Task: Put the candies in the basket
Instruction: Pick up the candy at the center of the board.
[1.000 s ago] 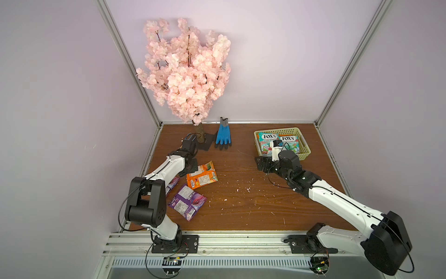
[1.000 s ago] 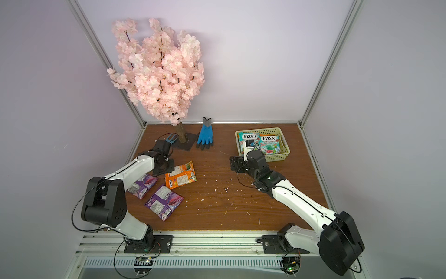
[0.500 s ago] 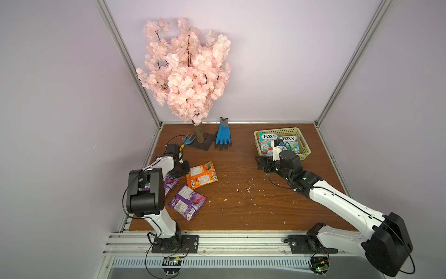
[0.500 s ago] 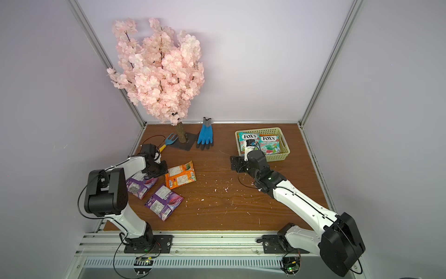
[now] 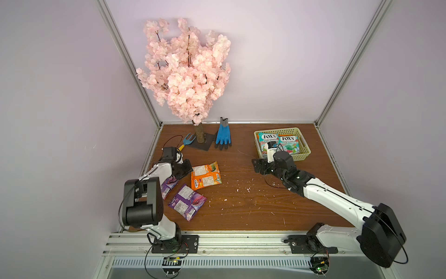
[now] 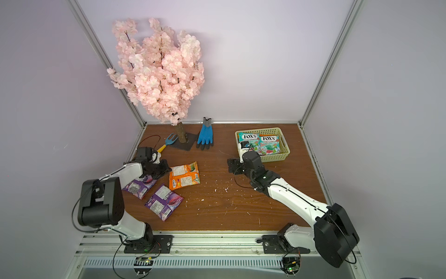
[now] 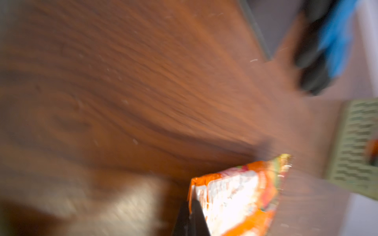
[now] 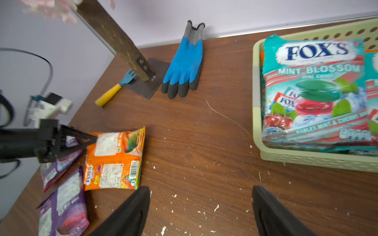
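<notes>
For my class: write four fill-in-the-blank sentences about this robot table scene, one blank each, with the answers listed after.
1. The orange packet is pinched at one corner by the ___ gripper.
2. The right gripper hovers near the basket with its fingers ___.
3. The top packets in the basket are ___.
4. Two purple packets lie on the ___.
Missing words: left, open, teal, table.

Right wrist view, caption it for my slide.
Left tool pinches the orange packet while teal packets sit in the basket.
</notes>
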